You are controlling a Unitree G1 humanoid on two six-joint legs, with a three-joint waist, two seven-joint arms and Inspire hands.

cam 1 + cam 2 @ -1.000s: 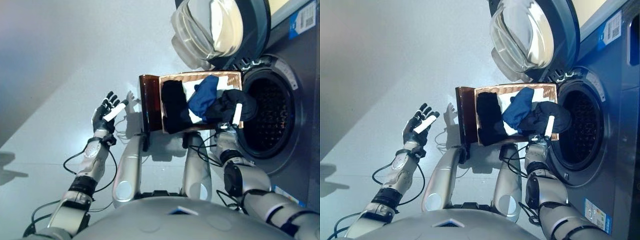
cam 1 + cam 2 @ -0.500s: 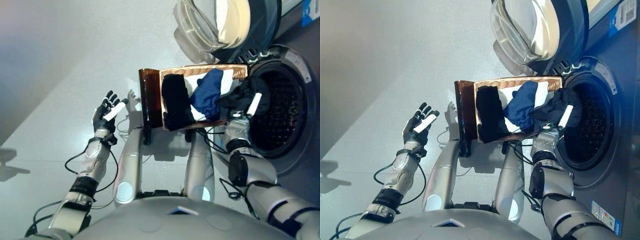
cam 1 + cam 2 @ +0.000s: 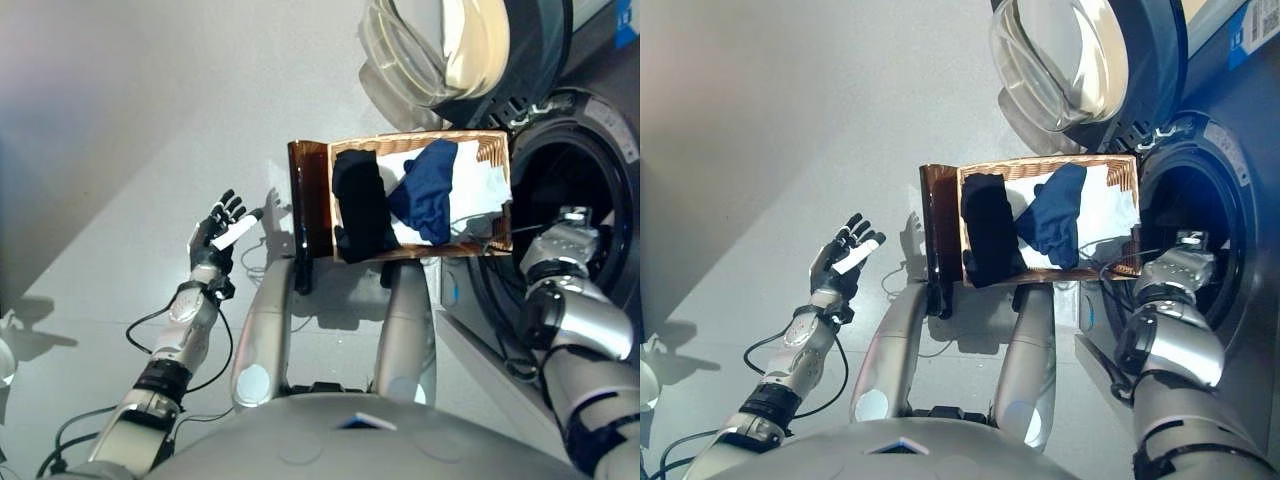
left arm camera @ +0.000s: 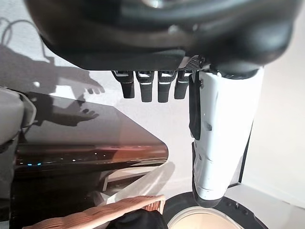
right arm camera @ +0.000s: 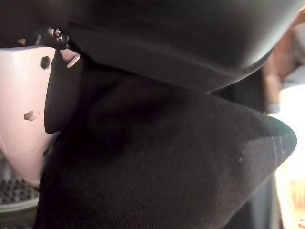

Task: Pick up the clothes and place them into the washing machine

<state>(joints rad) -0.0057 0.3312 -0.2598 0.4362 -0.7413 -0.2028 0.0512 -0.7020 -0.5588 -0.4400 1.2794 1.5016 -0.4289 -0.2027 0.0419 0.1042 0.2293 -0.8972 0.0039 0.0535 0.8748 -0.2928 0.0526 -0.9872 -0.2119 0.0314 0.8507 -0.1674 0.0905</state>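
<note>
Dropping a dark cloth into the washer

Fingers of the right hand (image 5: pixel 28 109) are wrapped tight on the dark cloth (image 5: pixel 157 167), deep inside the washing machine (image 3: pixel 1200 200) hole; let go only when the cloth is well past the rim. More clothes (image 3: pixel 425 195) wait in the basket (image 3: pixel 490 148) in front of the robot's knees. Left hand (image 3: pixel 215 238) floats off to the side, fingers spread apart

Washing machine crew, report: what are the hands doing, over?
Right hand inside drum, gripping black garment. Left hand open, idle. Black and blue clothes in basket. Door open.
</note>
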